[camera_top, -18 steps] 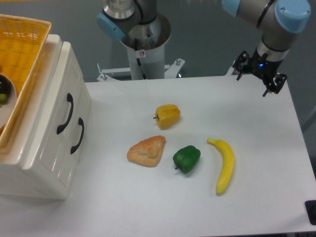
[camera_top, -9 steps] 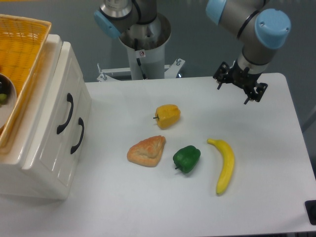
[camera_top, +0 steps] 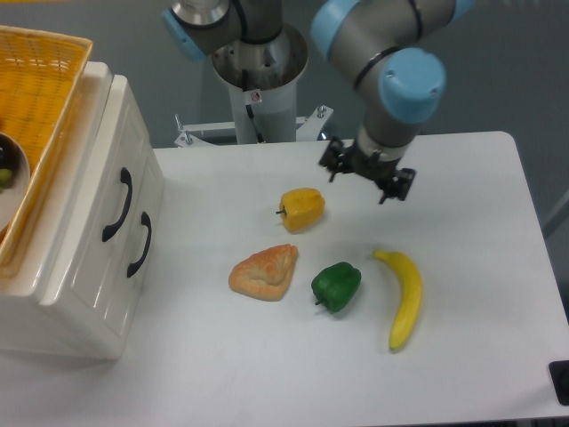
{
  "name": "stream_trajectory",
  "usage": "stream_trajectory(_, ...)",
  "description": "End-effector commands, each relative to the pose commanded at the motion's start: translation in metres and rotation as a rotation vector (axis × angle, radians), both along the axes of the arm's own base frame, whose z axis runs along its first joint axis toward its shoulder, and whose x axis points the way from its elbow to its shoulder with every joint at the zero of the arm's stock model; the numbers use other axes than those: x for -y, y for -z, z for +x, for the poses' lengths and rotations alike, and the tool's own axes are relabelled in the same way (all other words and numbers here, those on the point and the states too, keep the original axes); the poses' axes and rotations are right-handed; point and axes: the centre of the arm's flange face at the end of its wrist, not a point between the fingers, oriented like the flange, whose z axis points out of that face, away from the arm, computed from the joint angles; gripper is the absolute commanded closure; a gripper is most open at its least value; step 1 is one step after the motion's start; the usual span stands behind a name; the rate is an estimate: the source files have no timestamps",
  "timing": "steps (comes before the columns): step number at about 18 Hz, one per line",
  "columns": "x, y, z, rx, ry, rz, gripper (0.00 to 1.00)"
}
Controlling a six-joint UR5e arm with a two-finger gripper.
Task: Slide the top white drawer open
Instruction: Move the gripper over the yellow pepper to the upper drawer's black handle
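The top white drawer (camera_top: 96, 182) is the upper panel on the front of the cream-white cabinet at the left. It sits shut and flush, with its curved black handle (camera_top: 118, 205) facing the table. My gripper (camera_top: 363, 180) hangs over the table's back middle, just right of the yellow pepper and far to the right of the drawer. Its black fingers (camera_top: 396, 188) are spread open and hold nothing.
The lower drawer handle (camera_top: 140, 245) lies just below the top one. An orange basket (camera_top: 49, 107) rests on the cabinet's top. On the table lie a yellow pepper (camera_top: 302, 209), a croissant (camera_top: 264, 271), a green pepper (camera_top: 336, 286) and a banana (camera_top: 404, 298).
My arm has swung left from the table's far right corner to a spot beside the yellow pepper. The drawer and the food have not moved.
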Motion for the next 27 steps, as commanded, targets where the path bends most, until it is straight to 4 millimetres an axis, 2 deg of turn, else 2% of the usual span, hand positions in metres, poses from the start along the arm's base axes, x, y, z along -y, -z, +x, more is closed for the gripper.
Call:
stream_trajectory(3,-0.011,-0.003,0.011,0.03,-0.065,0.029,0.0)
stream_trajectory(8,-0.041,-0.005,0.047,0.045,-0.116,0.016,0.0)
stream_trajectory(13,-0.059,-0.015,0.063,0.125,-0.215,0.086,0.0)
stream_trajectory(23,-0.099,-0.028,0.124,0.175,-0.217,0.099,0.0)
stream_trajectory(27,-0.114,-0.033,0.156,0.182,-0.207,0.093,0.0)
